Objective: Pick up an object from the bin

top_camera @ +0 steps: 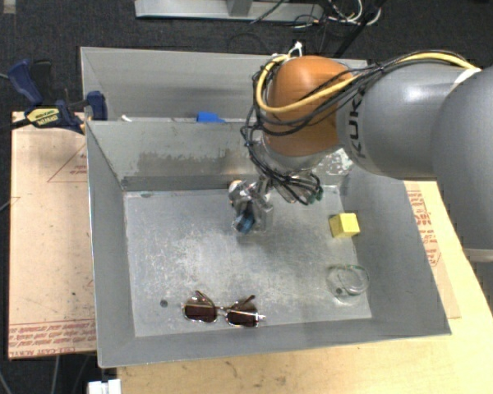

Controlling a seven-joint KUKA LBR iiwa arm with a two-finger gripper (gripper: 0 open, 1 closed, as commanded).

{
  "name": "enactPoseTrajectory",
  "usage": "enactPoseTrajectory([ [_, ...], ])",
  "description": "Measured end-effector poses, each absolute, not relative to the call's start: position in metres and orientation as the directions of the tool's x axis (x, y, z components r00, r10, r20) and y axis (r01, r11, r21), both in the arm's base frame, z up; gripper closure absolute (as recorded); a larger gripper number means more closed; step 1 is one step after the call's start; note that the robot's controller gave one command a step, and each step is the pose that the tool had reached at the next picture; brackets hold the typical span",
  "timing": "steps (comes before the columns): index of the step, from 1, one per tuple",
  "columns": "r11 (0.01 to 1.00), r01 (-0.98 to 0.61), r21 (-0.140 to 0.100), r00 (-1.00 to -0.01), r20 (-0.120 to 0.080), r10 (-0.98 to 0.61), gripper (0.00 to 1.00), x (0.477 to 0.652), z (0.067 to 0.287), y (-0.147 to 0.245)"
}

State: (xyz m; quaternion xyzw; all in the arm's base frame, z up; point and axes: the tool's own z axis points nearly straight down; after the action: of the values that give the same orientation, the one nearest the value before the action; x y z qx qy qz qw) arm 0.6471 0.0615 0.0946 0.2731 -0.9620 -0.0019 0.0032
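While the gripper (248,213) hangs over the bin (148,245), its arm (411,121) reads KUKA.

Grey metal bin (181,245): sunglasses (222,311) (brown lenses) at 6 o'clock, yellow block (344,225) at 3, clear ring (347,281) at 4.

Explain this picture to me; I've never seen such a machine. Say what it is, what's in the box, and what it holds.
One camera looks down into a grey metal bin from above. The grey limb entering from the right is a robot arm; the orange dome and cables are part of it. Its picking tool, the gripper, hangs low over the bin's floor, towards the back. On the floor lie brown-lensed sunglasses at the front, a small yellow block on the right, and a clear ring-like thing in front of that block. A small blue bit shows at the gripper's tip; whether it is held, I cannot tell.
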Motion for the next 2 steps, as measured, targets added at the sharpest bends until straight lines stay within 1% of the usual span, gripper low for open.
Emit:
enactPoseTrajectory([
  [1,0.851,-0.525,0.003,-0.851,0.001,-0.525,1.00,0.649,0.119,0.062],
  [2,0.851,-0.525,-0.001,-0.851,-0.005,-0.525,1.00,0.650,0.139,0.062],
])
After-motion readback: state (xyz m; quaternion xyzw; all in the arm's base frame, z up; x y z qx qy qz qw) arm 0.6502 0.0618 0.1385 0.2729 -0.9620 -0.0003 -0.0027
